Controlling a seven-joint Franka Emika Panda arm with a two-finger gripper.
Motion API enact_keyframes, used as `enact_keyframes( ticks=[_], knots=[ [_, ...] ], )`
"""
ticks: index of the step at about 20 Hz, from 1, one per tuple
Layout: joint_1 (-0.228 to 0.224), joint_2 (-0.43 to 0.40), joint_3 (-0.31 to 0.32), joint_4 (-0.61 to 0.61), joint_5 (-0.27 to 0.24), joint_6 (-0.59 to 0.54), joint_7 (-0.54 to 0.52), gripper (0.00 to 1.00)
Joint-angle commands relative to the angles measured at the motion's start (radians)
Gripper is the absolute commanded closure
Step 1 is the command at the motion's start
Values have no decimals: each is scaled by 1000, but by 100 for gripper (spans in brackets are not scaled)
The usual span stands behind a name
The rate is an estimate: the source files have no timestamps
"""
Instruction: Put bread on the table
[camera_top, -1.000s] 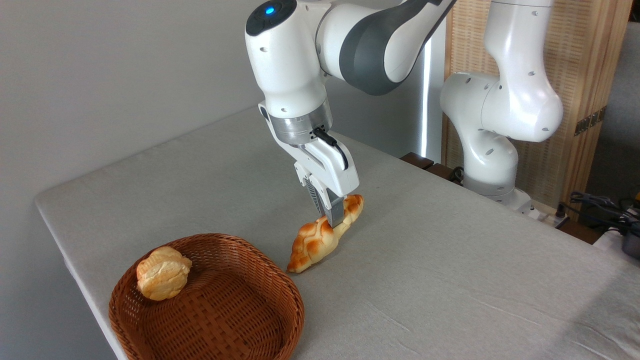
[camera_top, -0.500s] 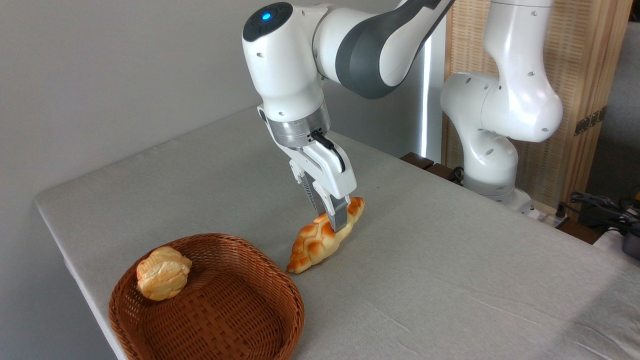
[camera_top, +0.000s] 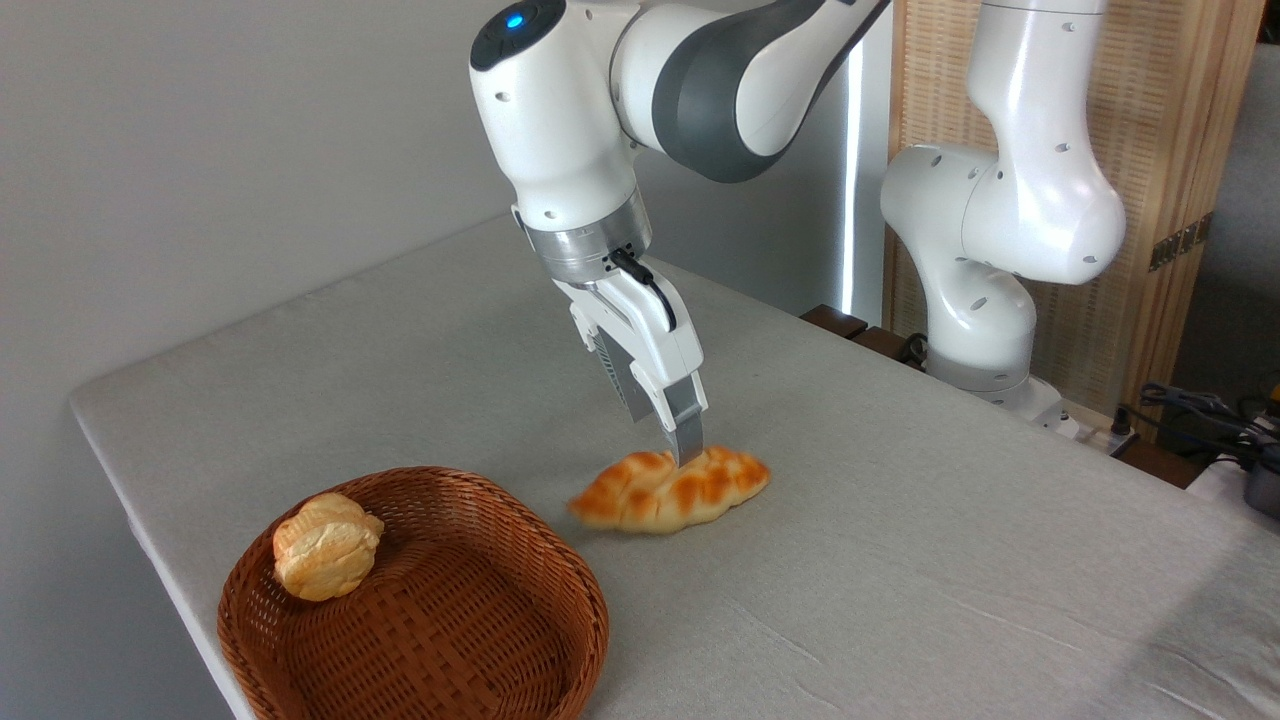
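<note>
The bench (camera_top: 900, 560) was covered in light grey cloth, creased faintly toward its near right side, with a rounded corner at the left. Nearest the camera, at the bench's left front edge, sat one round brown wicker basket (camera_top: 470, 640). One small pale-yellow bun (camera_top: 325, 545) rested inside it against the left wall.

Just beyond the basket's right rim, apart from it, lay a single bread (camera_top: 668, 490), a long braided loaf with a golden-orange crust. It lay flat on the cloth, its length running left to right, and its left end looked blurred. Its shadow fell on the cloth beneath it.

Directly above the loaf's middle hung the gripper (camera_top: 687, 452), pointing downward at a slant. The tip of the right finger (camera_top: 686, 425) came to the loaf's top edge; whether it touched the crust could not be told. The second finger showed to the left of the first, with a gap between them, so the gripper stood open.

One white and grey arm (camera_top: 700, 80) reached in from the upper right, a blue light shining on its wrist joint. Its base (camera_top: 985, 320) stood past the bench's far right edge. Behind were a plain grey wall at the left, a pale wooden screen (camera_top: 1170, 150) at the right, and a few dark cables (camera_top: 1200, 410) at the far right.
</note>
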Motion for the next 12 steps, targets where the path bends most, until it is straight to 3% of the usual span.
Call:
enact_keyframes(
  ticks=[1, 5, 8, 10, 12],
  knots=[
    [2, 3, 0, 17, 15, -35, 8, 0],
    [5, 2, 4, 62, 13, -44, 3, 0],
    [7, 31, 13, 240, 12, -102, -25, 0],
    [7, 107, 14, 409, 13, -194, -58, 0],
    [5, 173, 17, 538, 10, -214, -66, 0]
  ],
)
